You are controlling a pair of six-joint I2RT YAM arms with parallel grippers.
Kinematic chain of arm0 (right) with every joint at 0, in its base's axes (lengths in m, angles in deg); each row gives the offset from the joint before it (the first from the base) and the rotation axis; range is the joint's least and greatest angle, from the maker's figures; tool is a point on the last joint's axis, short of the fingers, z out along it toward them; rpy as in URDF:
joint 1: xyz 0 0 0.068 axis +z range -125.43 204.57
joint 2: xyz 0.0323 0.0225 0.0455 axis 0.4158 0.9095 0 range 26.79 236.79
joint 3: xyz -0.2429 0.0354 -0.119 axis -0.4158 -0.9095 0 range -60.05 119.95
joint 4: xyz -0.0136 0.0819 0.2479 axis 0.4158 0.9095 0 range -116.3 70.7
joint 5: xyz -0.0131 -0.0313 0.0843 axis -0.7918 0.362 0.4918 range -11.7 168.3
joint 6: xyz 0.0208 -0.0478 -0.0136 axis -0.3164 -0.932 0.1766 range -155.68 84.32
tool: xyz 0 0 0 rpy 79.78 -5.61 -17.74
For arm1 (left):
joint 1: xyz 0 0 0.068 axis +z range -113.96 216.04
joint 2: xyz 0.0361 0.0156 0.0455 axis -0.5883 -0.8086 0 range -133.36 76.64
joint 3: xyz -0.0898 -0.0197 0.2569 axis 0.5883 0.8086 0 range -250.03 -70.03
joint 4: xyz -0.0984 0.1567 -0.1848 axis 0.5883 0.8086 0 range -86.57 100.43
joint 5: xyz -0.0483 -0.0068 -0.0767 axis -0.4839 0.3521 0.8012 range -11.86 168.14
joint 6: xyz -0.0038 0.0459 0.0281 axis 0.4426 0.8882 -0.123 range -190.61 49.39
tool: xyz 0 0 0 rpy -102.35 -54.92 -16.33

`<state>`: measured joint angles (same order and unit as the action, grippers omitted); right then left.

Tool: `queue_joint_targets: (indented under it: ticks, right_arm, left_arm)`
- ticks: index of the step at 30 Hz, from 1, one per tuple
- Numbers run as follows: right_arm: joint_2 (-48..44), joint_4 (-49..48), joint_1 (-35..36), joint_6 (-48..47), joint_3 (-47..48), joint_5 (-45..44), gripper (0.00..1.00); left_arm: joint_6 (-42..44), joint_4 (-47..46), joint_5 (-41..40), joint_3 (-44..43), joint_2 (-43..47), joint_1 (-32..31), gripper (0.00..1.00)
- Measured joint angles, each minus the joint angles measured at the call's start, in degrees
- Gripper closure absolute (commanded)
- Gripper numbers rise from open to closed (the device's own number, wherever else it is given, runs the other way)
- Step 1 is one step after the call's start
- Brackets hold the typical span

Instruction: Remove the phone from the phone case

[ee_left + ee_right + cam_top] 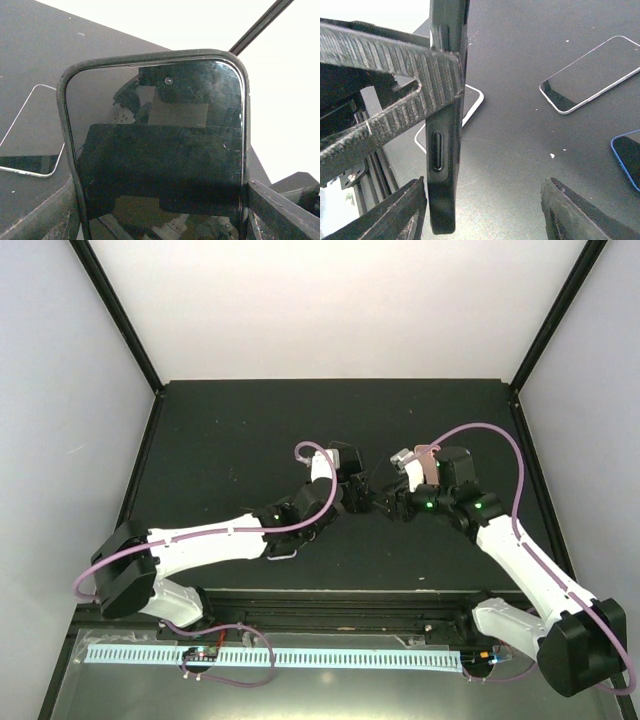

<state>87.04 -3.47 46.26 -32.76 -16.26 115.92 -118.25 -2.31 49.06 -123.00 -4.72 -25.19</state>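
the black table (220, 440) carries both arms to a meeting point at its middle, and the whole job hangs there off the surface. the left gripper (165, 216) is clamped across the width of the phone case (445, 165), one finger on each long edge, so the case stands out beyond its fingers with the glass turned back toward that wrist. the right gripper (490, 215) comes at it edge-on: the case's long axis runs along that pincer's fingers, not across them, its side-button edge facing the gap. the case lies just beside one finger, well apart from the other, with the right jaws wide and holding nothing. the right arm looks the one free to work, and i judge it must get onto the rim, not the flat. the case is full: the phone (160, 150) sits inside, screen reaching the rim all round. on the table beyond lie a silver-rimmed phone (592, 75) and a blue-edged phone (629, 155), both bare.
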Motion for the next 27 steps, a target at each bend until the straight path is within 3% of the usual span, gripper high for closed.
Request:
queue_joint_targets:
  ticks: [4,10,13,15,16,17,24,27]
  right_arm:
    - [-0.20,-1.09,0.79,0.52,-0.94,1.07,0.42]
    - [-0.20,-2.10,2.45,1.29,-1.42,2.08,0.68]
    - [-0.24,-2.62,2.60,1.92,-1.40,1.86,0.90]
    - [-0.35,-2.80,2.64,1.99,-1.40,1.88,0.98]
    - [-0.37,-2.73,2.89,2.21,-1.27,1.57,0.99]
    - [-0.31,-2.69,2.97,2.16,-1.16,1.51,0.99]
    - [2.89,2.19,2.97,1.53,1.81,0.37,0.99]
    - [2.60,4.28,2.95,0.04,2.71,0.20,0.99]
  left_arm:
    - [0.02,-2.25,-2.03,0.00,-0.15,-1.25,0.38]
    - [0.02,-3.82,-3.89,-0.02,-0.63,-2.27,0.37]
    - [0.02,-4.17,-4.57,-0.02,-0.87,-2.29,0.28]
    - [-0.17,-4.07,-5.38,-0.04,-0.90,-2.34,0.16]
    - [-0.26,-3.93,-5.73,-0.04,-0.90,-2.36,0.04]
    - [-0.26,-3.78,-6.23,-0.04,-0.90,-2.43,0.01]
    - [1.40,0.98,-10.80,-2.75,0.09,-1.81,0.01]
    - [4.79,1.75,-7.45,-0.92,4.66,0.61,0.01]
